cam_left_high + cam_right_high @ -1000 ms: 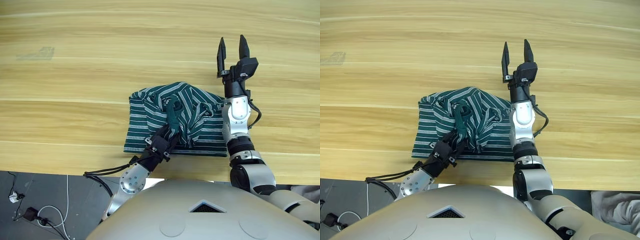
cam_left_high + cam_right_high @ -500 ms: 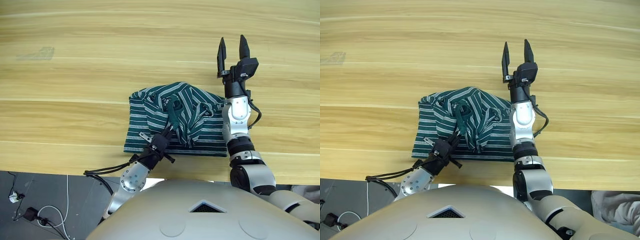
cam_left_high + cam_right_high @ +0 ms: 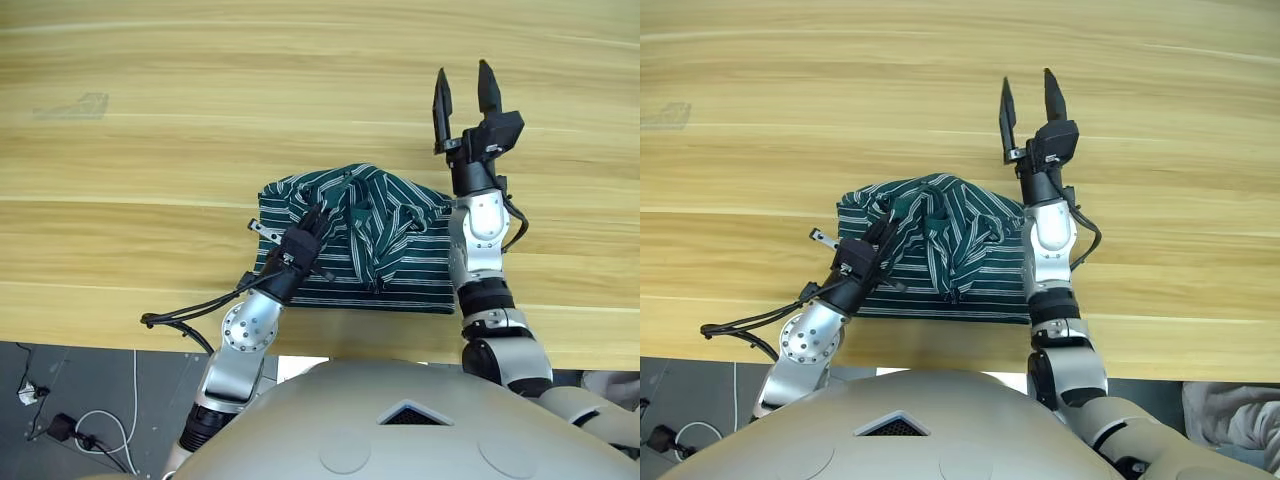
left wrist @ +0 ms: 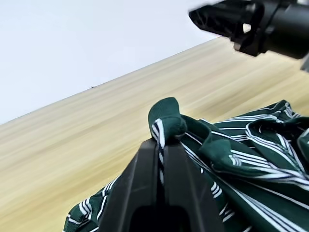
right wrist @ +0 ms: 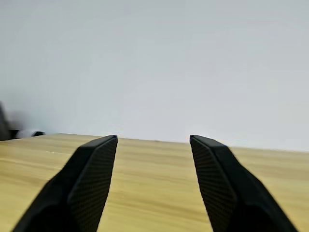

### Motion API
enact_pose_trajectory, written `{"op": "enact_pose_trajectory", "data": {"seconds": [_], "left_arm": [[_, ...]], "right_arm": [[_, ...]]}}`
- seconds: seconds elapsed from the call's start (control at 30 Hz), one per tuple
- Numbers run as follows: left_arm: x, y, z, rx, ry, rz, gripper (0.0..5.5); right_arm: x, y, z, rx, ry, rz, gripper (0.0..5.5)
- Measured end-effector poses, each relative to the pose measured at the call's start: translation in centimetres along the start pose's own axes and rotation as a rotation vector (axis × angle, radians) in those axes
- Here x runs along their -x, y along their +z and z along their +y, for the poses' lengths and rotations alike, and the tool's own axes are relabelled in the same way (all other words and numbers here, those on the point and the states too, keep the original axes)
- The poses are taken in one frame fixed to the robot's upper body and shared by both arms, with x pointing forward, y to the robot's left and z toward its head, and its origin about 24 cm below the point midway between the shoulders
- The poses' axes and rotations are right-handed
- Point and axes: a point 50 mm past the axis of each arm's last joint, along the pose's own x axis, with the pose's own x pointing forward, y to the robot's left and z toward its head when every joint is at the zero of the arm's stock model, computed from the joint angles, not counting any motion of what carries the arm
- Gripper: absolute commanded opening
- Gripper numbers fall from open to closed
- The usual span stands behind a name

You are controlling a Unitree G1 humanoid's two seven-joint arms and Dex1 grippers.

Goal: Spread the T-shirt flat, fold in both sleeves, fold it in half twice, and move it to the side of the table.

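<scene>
so far: the t-shirt (image 3: 350, 240) lay crumpled in a rough block with its middle heaped in ridges; by my reading it was not yet spread flat.
left to do: judged from that, the spreading, both sleeve folds, the two halvings and the move to the side all remained.
t-shirt place: on the worktop (image 3: 200, 120) at about 6 o'clock in the head views, its near hem just inside the near edge.
left pincer (image 3: 308, 222): closed on a raised tuck of the striped cloth, toward 9 o'clock of the heap's middle; the wrist view showed the fabric pinched between the fingers and bulging past their tips.
left arm pose: the forearm lay from 7 o'clock across the near edge, wrist low over the shirt, fingers aimed toward 1 o'clock.
right pincer (image 3: 461, 85): wide apart, holding nothing, tips aimed at 12 o'clock over bare wood.
right arm pose: stretched along the shirt's 3 o'clock edge, the pincer past the corner at about 1 o'clock of the heap, apart from the cloth.
step in hand: probably drawing out the pinched tuck to open the heap.
</scene>
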Motion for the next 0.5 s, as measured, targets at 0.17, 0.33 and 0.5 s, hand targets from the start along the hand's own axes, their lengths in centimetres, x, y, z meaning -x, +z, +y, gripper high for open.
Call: {"op": "enact_pose_trajectory", "data": {"seconds": [0.17,0.33,0.5], "left_arm": [[-0.1,0.0,0.0,0.001,0.001,0.0,0.03],[-0.3,-0.2,-0.7,0.019,-0.009,0.008,0.03],[-0.3,-0.2,-0.9,0.03,0.002,0.007,0.03]], "right_arm": [[4.2,2.5,2.3,-0.067,0.37,0.147,2.78],[9.5,4.7,4.4,-0.222,0.623,0.412,2.78],[11.0,4.6,5.5,-0.312,0.628,0.517,2.78]]}}
